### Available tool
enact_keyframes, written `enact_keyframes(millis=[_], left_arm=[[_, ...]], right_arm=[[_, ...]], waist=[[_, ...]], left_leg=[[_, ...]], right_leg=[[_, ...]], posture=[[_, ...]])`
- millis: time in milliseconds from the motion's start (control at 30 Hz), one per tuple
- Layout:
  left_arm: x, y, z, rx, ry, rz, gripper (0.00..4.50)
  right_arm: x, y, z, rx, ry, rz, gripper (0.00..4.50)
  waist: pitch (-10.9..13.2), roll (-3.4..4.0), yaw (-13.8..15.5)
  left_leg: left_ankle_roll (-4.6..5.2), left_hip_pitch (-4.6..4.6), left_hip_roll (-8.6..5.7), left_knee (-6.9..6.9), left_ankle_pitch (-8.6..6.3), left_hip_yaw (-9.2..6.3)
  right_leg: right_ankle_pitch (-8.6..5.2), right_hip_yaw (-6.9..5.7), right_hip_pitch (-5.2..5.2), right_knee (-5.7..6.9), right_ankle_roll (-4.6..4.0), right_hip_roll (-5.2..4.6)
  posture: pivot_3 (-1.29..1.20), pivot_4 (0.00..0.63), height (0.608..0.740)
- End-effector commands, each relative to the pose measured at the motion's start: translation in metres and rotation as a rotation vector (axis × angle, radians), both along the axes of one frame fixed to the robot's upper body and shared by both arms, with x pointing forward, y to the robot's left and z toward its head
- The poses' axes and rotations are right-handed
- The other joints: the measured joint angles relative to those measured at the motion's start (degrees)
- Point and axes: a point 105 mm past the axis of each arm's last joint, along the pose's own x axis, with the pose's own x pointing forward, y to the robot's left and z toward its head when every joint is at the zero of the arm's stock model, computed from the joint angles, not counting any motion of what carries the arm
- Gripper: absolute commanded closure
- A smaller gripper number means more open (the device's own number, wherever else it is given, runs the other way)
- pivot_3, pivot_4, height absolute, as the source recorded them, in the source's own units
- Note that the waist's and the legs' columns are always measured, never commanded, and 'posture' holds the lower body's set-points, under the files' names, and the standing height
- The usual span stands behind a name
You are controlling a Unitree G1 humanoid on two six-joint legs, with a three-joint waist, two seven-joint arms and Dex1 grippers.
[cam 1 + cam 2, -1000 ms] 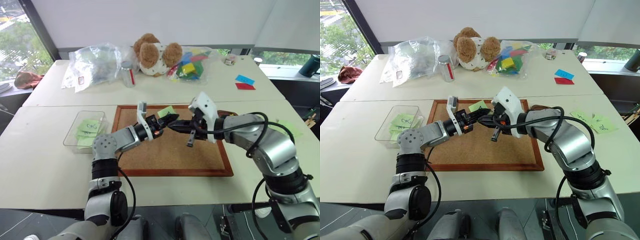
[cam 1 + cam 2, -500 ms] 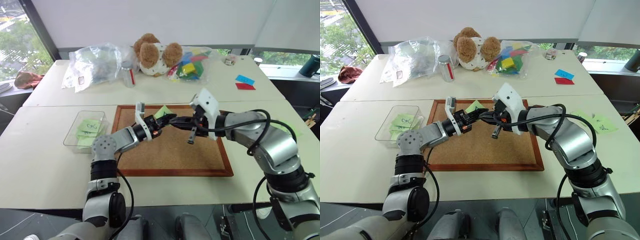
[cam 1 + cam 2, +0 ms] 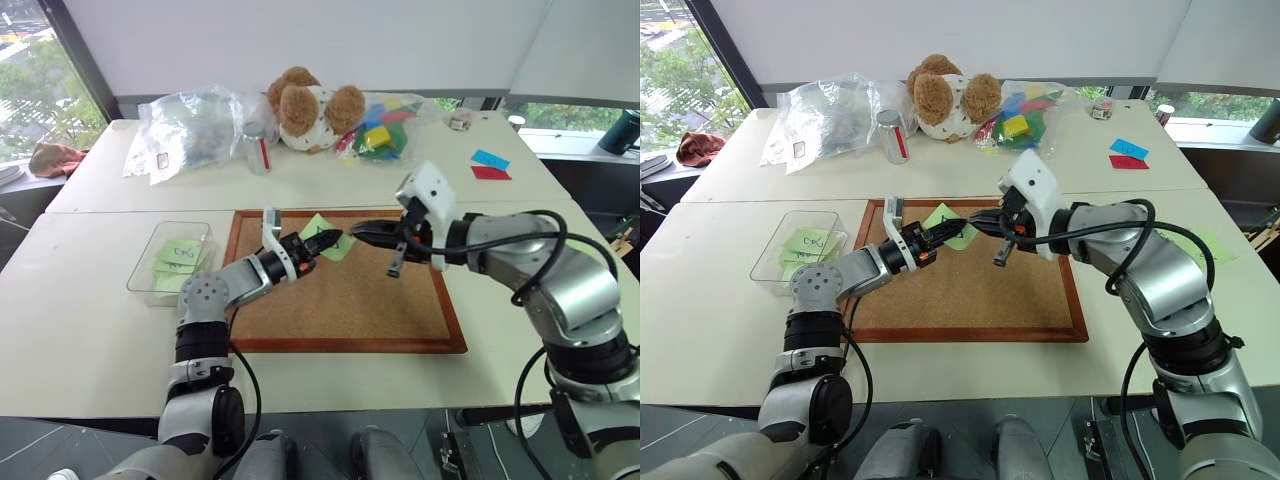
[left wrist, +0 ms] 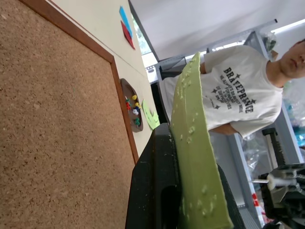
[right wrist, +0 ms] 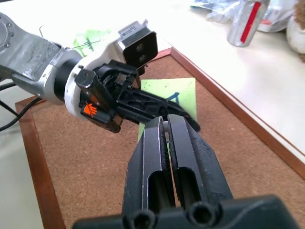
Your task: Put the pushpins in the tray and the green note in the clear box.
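Nearest the robot is the big wood-framed cork board (image 3: 345,285), and both arms meet above its far half. The left gripper (image 3: 322,241) has its two black fingers pinched shut on the small light green square paper note (image 3: 326,237), gripped by its near edge and lifted off the cork. Just off to 3 o'clock of it, the right gripper (image 3: 362,229) is closed tight too, with a white pushpin (image 4: 268,181) nipped at its tip. That pin shows in the left wrist view, not from the head.

The right wrist view looks down its closed fingers (image 5: 183,143) at the other claw, and there you can make out a short blue stroke drawn on the note.

The left wrist view also catches the small shallow dark reddish-brown tray (image 4: 130,101) sitting just past the board's right frame, with red, yellow, blue and green pushpins (image 4: 133,109) inside. Behind it stands a person (image 4: 238,95) in a white T-shirt with dark lettering, which I can't read for sure.

At 9 o'clock of the board is the shallow transparent plastic box (image 3: 170,258), holding pale green notes with scribbles (image 3: 177,254).

On the far table: a crumpled clear plastic bag (image 3: 190,130), a silver can with a red stripe (image 3: 258,148), a brown teddy bear (image 3: 308,106), a bag of coloured blocks (image 3: 385,125), and blue and red paper slips (image 3: 489,164) at 2 o'clock.
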Motion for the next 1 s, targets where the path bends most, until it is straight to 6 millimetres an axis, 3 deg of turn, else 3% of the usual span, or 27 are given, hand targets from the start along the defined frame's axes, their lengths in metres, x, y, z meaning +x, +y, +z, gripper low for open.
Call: enact_keyframes(millis=[33, 233, 300, 533, 833, 933, 1000], left_arm=[[0.003, 0.004, 0.021, -0.037, -0.062, 0.010, 4.49], [0.002, 0.007, 0.030, -0.066, -0.074, 0.024, 4.49], [0.001, 0.007, 0.031, -0.067, -0.075, 0.023, 4.49], [-0.002, 0.006, 0.032, -0.077, -0.078, 0.027, 4.49], [-0.006, 0.006, 0.031, -0.073, -0.082, 0.031, 4.49], [-0.007, 0.005, 0.030, -0.068, -0.084, 0.029, 4.50], [-0.007, 0.004, 0.030, -0.067, -0.085, 0.029, 4.50]], right_arm=[[0.025, -0.038, 0.012, 0.022, -0.065, -0.183, 4.50], [0.076, -0.121, -0.011, 0.087, 0.022, -0.545, 4.50], [0.085, -0.138, -0.019, 0.101, 0.047, -0.609, 4.50], [0.104, -0.163, -0.056, 0.145, 0.174, -0.692, 4.50], [0.108, -0.166, -0.071, 0.121, 0.210, -0.688, 4.50], [0.109, -0.169, -0.072, 0.117, 0.212, -0.698, 3.55], [0.109, -0.168, -0.071, 0.120, 0.213, -0.695, 2.57]], waist=[[0.0, 0.00, 0.0], [0.0, 0.00, 0.0], [0.0, 0.00, 0.0], [0.0, 0.00, -0.2], [0.0, 0.00, -0.2], [0.0, 0.00, -0.1], [0.0, 0.00, -0.1]], left_leg=[[0.00, 0.00, -0.01, 0.02, 0.00, 0.00], [0.00, 0.01, -0.02, 0.01, 0.00, 0.03], [0.00, 0.01, -0.02, 0.00, 0.01, 0.04], [-0.05, 0.06, -0.01, 0.00, 0.03, 0.12], [-0.08, 0.06, -0.01, 0.02, 0.05, 0.13], [-0.09, 0.06, -0.01, 0.02, 0.06, 0.13], [-0.09, 0.06, -0.01, 0.02, 0.06, 0.13]], right_leg=[[0.00, 0.01, 0.00, 0.00, 0.00, 0.00], [0.00, 0.02, 0.01, 0.03, 0.00, 0.00], [0.00, 0.02, -0.01, 0.04, 0.00, 0.00], [0.00, 0.10, -0.01, 0.09, 0.01, 0.05], [0.01, 0.12, -0.01, 0.12, 0.02, 0.06], [0.01, 0.12, -0.01, 0.12, 0.03, 0.06], [0.02, 0.12, -0.01, 0.12, 0.03, 0.06]], posture=[[0.00, 0.150, 0.740], [0.00, 0.150, 0.740], [0.00, 0.150, 0.740], [0.00, 0.150, 0.740], [0.00, 0.150, 0.740], [0.00, 0.150, 0.740], [0.00, 0.150, 0.740]])
